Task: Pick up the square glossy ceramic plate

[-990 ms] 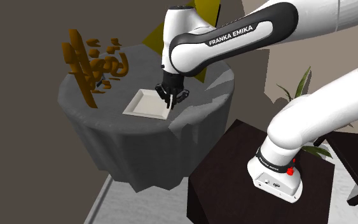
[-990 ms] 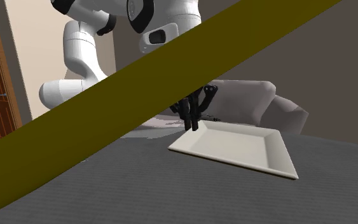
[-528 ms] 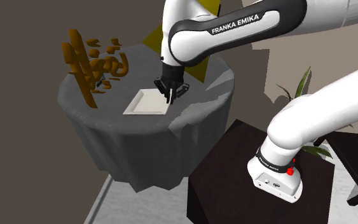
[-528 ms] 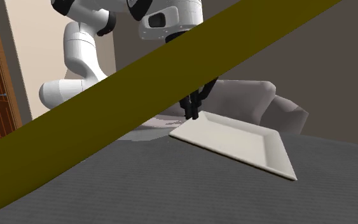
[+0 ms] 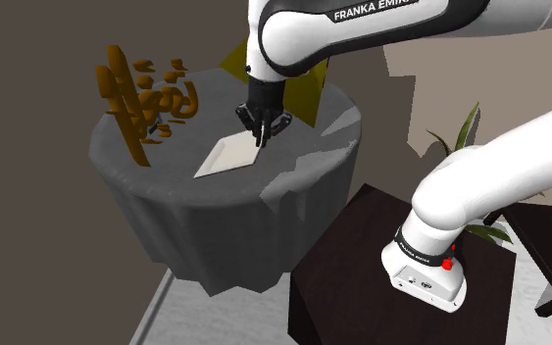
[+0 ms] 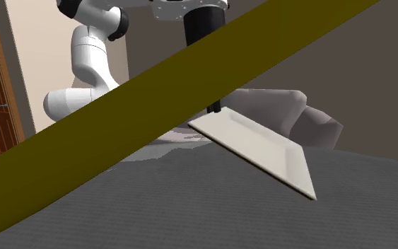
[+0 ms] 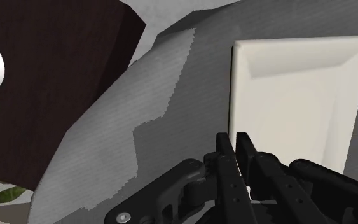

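Pinching one rim of the square white glossy plate (image 6: pixel 261 147), the all-black two-finger gripper (image 7: pixel 236 141) held it tilted over the round grey-draped table (image 5: pixel 146 169), we noted. Its jaws clamped that raised rim; the plate's low corner seemingly touched the cloth, though we could not confirm contact.

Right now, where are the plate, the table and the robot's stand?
plate (image 6: pixel 257 145), second exterior view, middle of its tilted face.
table (image 5: pixel 171 159), shoulder view, bare grey cloth top.
stand (image 5: pixel 362 235), shoulder view, its dark top surface.
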You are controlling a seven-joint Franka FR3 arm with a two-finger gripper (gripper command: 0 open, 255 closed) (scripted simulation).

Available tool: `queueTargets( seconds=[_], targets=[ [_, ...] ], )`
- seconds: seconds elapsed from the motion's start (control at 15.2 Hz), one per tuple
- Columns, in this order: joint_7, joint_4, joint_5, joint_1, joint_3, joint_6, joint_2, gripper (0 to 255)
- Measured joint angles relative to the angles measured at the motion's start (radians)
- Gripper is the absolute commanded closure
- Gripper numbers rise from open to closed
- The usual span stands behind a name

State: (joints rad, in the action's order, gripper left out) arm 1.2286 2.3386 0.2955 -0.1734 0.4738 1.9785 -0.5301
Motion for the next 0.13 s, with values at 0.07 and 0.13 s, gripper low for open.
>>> queueTargets(
  seconds=[0.07, 0.13],
  targets=[
    [0.002, -0.013, -0.002, 0.000, -0.002, -0.015, -0.002, 255],
    [0.001, -0.019, -0.003, -0.001, -0.004, -0.022, -0.002, 255]
  ],
)
